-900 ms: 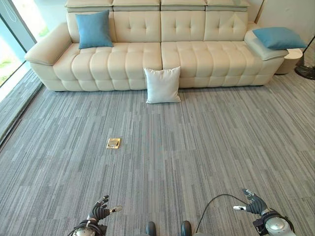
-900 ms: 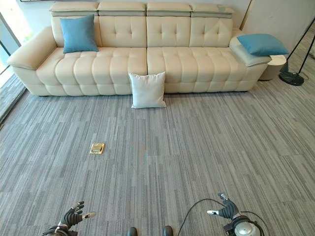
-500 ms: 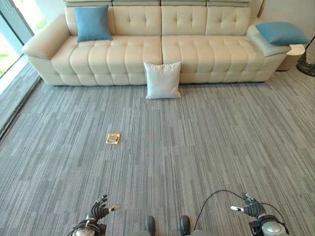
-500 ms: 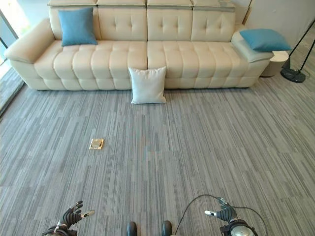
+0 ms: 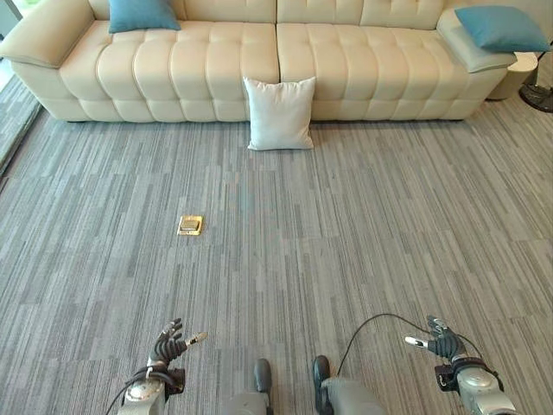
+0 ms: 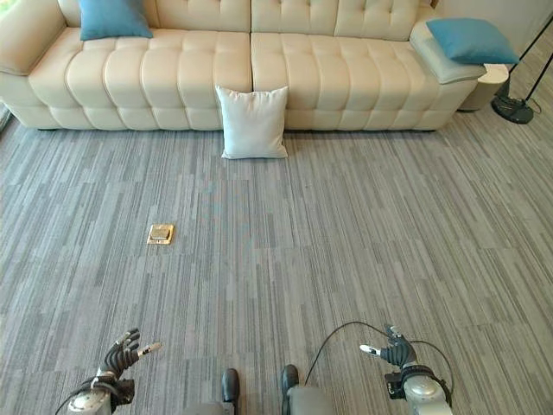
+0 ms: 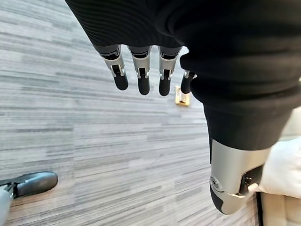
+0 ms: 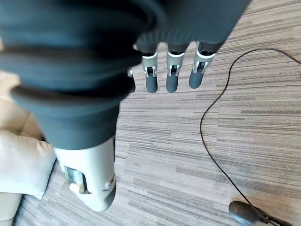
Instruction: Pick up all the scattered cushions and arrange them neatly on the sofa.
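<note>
White cushion (image 5: 279, 113) stands upright on the carpet (image 5: 346, 225), leaning against the sofa (image 5: 207, 69); both hands' fingers relaxed, empty.

Grey striped carpet (image 5: 363, 225) carried cream sofa (image 5: 216, 73); white cushion (image 5: 279, 114) stood on it against sofa front; brass floor plate (image 5: 190, 226) apart.

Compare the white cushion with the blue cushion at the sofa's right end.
The white cushion stands upright on the carpet, leaning against the sofa front; the blue cushion lies off the floor on the sofa's right armrest. One is white, the other blue. The white one faces the camera squarely; the blue one lies tilted. Both are square, plump cushions.
</note>
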Motion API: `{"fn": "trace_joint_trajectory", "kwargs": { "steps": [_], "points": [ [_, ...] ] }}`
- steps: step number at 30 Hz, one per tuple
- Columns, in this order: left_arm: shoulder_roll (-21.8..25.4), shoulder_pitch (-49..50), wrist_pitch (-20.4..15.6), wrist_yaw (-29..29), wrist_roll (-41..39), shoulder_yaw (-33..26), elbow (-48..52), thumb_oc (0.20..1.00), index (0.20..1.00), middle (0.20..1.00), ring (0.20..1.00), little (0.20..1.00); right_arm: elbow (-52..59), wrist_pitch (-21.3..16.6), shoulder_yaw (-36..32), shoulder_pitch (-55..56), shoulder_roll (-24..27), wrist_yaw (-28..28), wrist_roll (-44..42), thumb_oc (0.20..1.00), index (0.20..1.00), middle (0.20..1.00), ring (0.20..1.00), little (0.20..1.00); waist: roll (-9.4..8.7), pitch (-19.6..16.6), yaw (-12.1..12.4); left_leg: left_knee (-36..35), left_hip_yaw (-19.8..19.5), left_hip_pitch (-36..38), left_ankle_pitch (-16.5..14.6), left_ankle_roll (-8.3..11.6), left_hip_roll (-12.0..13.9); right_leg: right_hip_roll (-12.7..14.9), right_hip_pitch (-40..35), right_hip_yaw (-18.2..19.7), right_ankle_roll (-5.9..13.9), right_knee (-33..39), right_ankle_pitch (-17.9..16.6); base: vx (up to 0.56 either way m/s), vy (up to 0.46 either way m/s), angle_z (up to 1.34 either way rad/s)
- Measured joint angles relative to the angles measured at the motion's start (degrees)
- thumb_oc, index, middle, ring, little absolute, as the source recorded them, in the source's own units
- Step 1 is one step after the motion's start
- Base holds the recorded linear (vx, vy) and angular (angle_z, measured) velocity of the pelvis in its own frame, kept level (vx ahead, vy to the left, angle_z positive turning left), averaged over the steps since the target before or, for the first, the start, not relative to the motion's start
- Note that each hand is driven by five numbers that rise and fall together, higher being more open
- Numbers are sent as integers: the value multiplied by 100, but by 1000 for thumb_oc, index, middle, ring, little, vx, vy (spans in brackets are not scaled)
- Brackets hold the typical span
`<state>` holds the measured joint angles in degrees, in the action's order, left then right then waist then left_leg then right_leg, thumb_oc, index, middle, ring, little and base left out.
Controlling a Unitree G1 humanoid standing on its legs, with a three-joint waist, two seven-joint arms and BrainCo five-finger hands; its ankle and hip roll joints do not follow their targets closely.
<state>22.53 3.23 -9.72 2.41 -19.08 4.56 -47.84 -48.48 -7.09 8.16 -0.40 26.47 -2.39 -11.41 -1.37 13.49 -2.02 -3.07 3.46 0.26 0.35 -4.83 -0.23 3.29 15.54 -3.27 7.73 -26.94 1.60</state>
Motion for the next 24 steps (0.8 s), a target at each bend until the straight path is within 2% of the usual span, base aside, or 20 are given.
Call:
{"fn": "trace_joint_trajectory", "kwargs": {
  "steps": [1, 2, 4, 5, 7, 9, 11, 12, 13, 14, 15, 16, 17, 18, 19, 20, 21, 22, 23, 24],
  "points": [
    [5, -44, -4, 7, 1, -6, 0, 1000, 1000, 1000, 1000, 1000, 5, 4, 12, 52, -22, 1, 0, 1000, 1000, 1000, 1000, 1000, -27, 23, -26, 5, -66, 39, -79, -38, -76, 25, 233, 20, -30, -186, 214, 342, 4, 31],
    [7, -52, -4, 7, 1, -9, -26, 1000, 1000, 1000, 1000, 1000, 9, 2, 13, 26, -33, 2, 0, 1000, 1000, 1000, 1000, 1000, -45, 50, -18, 16, -89, 84, -50, -85, -78, 19, 253, 7, -72, -13, 285, 476, -40, 19],
    [-15, -114, 9, 16, 2, 10, -39, 1000, 1000, 1000, 1000, 1000, 84, 2, 18, 55, -48, -3, 0, 1000, 1000, 1000, 1000, 1000, -32, 122, -92, 50, -143, 88, -177, -90, -111, 40, 449, -257, -57, 751, 270, 390, -46, 17],
    [-43, -175, 14, 28, 2, 9, -79, 1000, 1000, 1000, 1000, 1000, 110, 2, 34, 22, -65, 0, 0, 1000, 1000, 1000, 1000, 1000, 4, 153, -102, 126, -191, 78, -228, -125, -101, 15, 479, -386, 45, 1471, 126, 294, -45, 17],
    [-100, -197, 9, 27, 3, 18, -72, 1000, 1000, 1000, 1000, 1000, 174, 3, 34, 84, -88, 0, 1, 1000, 1000, 1000, 1000, 1000, -1, 179, -256, 176, -340, 220, -435, -103, -170, 78, 696, -498, 95, 2284, -242, 432, -87, 38],
    [-176, -136, 6, 31, 4, 22, -74, 1000, 1000, 1000, 1000, 1000, 169, 25, 28, 184, -90, -1, 3, 1000, 1000, 1000, 1000, 1000, -12, 188, -332, 190, -437, 530, -676, -4, -202, 131, 720, -655, 90, 2670, -402, 464, -146, 34],
    [-244, -54, 7, 20, 10, 48, -58, 1000, 1000, 1000, 1000, 1000, 176, 28, 18, 340, -93, 7, 6, 1000, 1000, 1000, 1000, 1000, -1, 144, -419, 253, -697, 783, -1040, 138, -154, 205, 631, -649, 57, 2364, -403, 462, -195, 64],
    [-280, 14, 6, 8, 10, 72, -52, 1000, 1000, 1000, 1000, 1000, 167, 43, 6, 429, -87, 8, 5, 1000, 1000, 1000, 1000, 1000, 19, 105, -459, 220, -823, 931, -1140, 223, -89, 215, 580, -615, -77, 1987, -355, 422, -238, 93],
    [-330, 74, 6, 5, 14, 231, -66, 1000, 1000, 1000, 1000, 1000, 163, 61, 0, 594, -50, 15, 6, 1000, 1000, 1000, 1000, 1000, 149, -12, -532, 321, -985, 1072, -1256, 456, 123, 86, 513, -681, -237, 1781, -615, 378, -248, 85],
    [-395, 89, 11, -19, 28, 274, -80, 1000, 1000, 1000, 1000, 1000, 144, 101, -19, 564, -56, 10, 5, 1000, 1000, 1000, 1000, 1000, 294, -58, -544, 828, -1002, 966, -1325, 690, 272, -50, 408, -800, -379, 1677, -707, 330, -218, 72],
    [-407, 73, 8, -32, 28, 278, -81, 1000, 1000, 1000, 1000, 1000, 142, 111, -19, 533, -98, 11, 5, 1000, 1000, 1000, 1000, 1000, 278, -59, -560, 1473, -951, 705, -1404, 817, 299, -95, 320, -813, -544, 1684, -727, 317, -231, 40],
    [-426, 79, 11, -43, 30, 290, -76, 1000, 1000, 1000, 1000, 1000, 200, 68, 9, 424, -75, 19, 6, 1000, 1000, 1000, 1000, 1000, 249, -88, -518, 2637, -896, 245, -1262, 1065, 304, -190, 102, -832, -932, 1750, -636, 332, -235, 1],
    [-448, 66, 12, -46, 29, 323, -100, 1000, 1000, 1000, 1000, 1000, 173, 56, 12, 303, -20, 2, 2, 1000, 1000, 1000, 1000, 1000, 267, -96, -469, 3479, -896, -61, -1149, 1188, 337, -248, -4, -857, -1114, 1753, -669, 389, -284, -22],
    [-451, 46, 10, -49, 28, 393, -158, 1000, 1000, 1000, 1000, 1000, 182, -1, 18, 217, 30, 1, 2, 1000, 1000, 1000, 1000, 1000, 280, -103, -444, 4120, -887, -306, -1069, 1266, 373, -305, -91, -851, -1157, 1792, -623, 389, -233, -15],
    [-442, -13, 18, -53, 24, 423, -226, 1000, 1000, 1000, 1000, 1000, 239, -12, 20, 105, 48, -13, -7, 1000, 1000, 1000, 1000, 1000, 267, -115, -455, 4605, -689, -610, -956, 1233, 454, -386, -303, -748, -1299, 1909, -350, 387, -192, -7],
    [-449, -112, 24, -58, 24, 449, -257, 1000, 1000, 1000, 1000, 1000, 215, 1, 6, 97, 48, -26, -23, 1000, 1000, 1000, 1000, 1000, 227, -110, -457, 4775, -395, -730, -984, 1178, 603, -414, -386, -784, -1386, 1965, -466, 359, -118, -14],
    [-446, -152, 10, -67, 24, 444, -220, 1000, 1000, 1000, 1000, 1000, 227, -1, 41, 71, 36, -49, -101, 1000, 1000, 1000, 1000, 1000, 153, -121, -387, 4560, -103, -819, -958, 1139, 663, -426, -492, -773, -1395, 2024, -467, 390, -98, -1],
    [-440, -201, 14, -81, 24, 445, -200, 1000, 1000, 1000, 1000, 1000, 254, -12, 34, 67, 36, -66, -111, 1000, 1000, 1000, 1000, 1000, 132, -121, -418, 4401, -69, -1036, -977, 1141, 623, -431, -683, -735, -1402, 2144, -285, 421, -69, 11],
    [-450, -310, 4, -89, 23, 448, -167, 1000, 1000, 1000, 1000, 1000, 232, 30, 12, 78, 40, -89, -114, 1000, 1000, 1000, 1000, 1000, 15, -69, -373, 3938, 124, -1190, -1005, 1093, 582, -417, -963, -716, -1386, 2399, -224, 408, -27, 26],
    [-437, -341, -3, -101, 25, 446, -121, 1000, 1000, 1000, 1000, 1000, 244, 20, 14, 74, 25, -96, -116, 1000, 1000, 1000, 1000, 1000, -97, -16, -293, 3136, 304, -1366, -935, 1021, 475, -406, -1216, -684, -1300, 2679, -247, 425, -5, 6]
  ]
}}
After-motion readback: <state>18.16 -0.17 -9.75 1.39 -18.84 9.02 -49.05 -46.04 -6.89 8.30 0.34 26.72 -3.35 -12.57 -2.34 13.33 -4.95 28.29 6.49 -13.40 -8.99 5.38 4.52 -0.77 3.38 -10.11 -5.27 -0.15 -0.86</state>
